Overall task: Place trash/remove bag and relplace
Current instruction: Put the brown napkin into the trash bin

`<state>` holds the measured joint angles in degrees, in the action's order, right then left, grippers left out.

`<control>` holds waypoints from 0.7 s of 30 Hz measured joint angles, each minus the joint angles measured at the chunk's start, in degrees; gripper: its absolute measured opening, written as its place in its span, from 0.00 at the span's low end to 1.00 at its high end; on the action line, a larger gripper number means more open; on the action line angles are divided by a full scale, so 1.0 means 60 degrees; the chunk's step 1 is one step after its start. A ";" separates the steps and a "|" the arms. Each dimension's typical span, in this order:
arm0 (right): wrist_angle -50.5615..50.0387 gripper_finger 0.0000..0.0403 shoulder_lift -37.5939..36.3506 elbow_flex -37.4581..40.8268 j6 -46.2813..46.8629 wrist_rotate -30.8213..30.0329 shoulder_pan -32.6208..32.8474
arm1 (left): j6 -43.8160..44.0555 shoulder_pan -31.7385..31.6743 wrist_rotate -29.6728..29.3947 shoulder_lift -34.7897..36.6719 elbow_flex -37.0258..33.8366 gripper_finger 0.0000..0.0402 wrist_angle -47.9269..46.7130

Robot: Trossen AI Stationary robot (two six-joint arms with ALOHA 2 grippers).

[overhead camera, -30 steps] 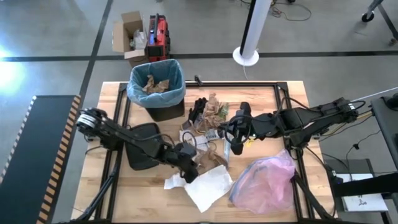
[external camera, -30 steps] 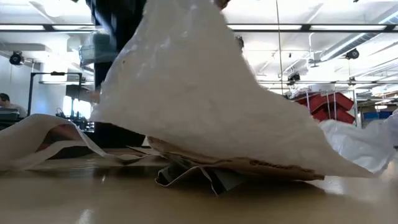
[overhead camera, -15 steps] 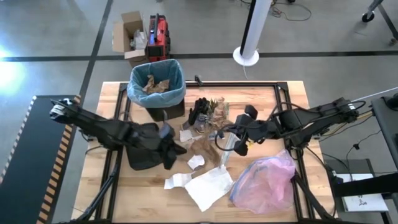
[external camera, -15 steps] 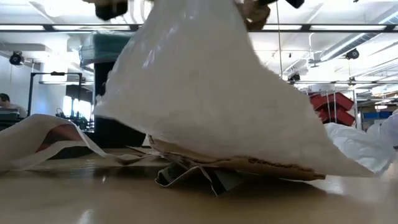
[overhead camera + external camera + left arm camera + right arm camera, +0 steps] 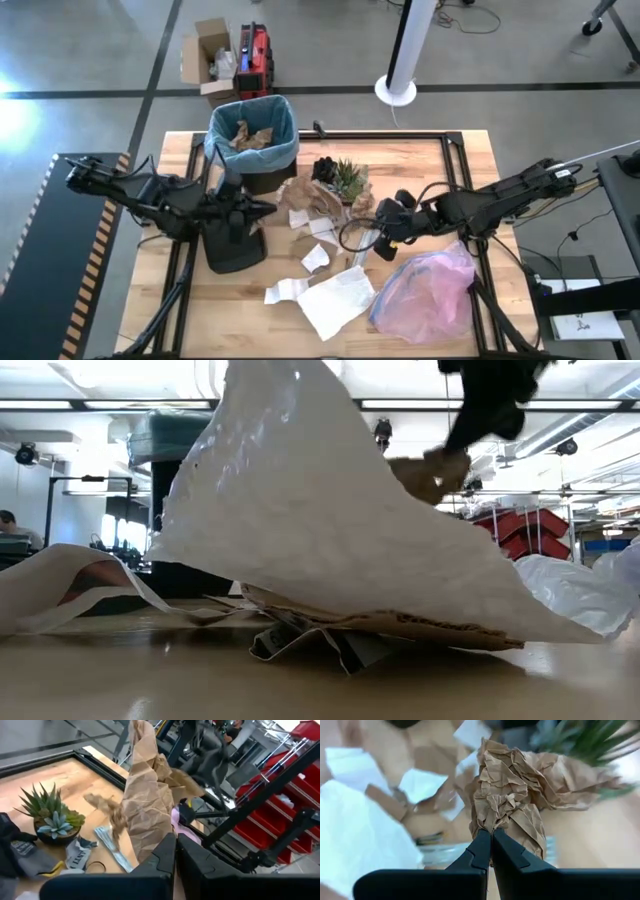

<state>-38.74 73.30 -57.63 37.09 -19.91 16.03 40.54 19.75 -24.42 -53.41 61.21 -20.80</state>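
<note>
The left fingers (image 5: 175,851) pinched a crumpled brown paper piece (image 5: 147,805) tight. The right fingers (image 5: 491,845) pinched another crumpled brown paper wad (image 5: 507,800) near the bench middle.

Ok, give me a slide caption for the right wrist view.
Right gripper shut on crumpled brown paper, lifted above scattered white paper.

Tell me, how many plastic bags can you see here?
2: a blue bag lining the bin at the table's far edge, a pink bag lying at the near right corner. Others may be hidden.
</note>
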 joint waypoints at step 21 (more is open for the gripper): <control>0.2084 0.13 0.2220 0.1735 0.1816 0.1895 0.0773 | -0.0107 -0.0007 -0.0095 -0.0197 0.0000 0.00 -0.0589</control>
<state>-26.23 86.62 -47.22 47.99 -8.54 20.67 39.90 19.70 -24.99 -54.59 61.21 -24.34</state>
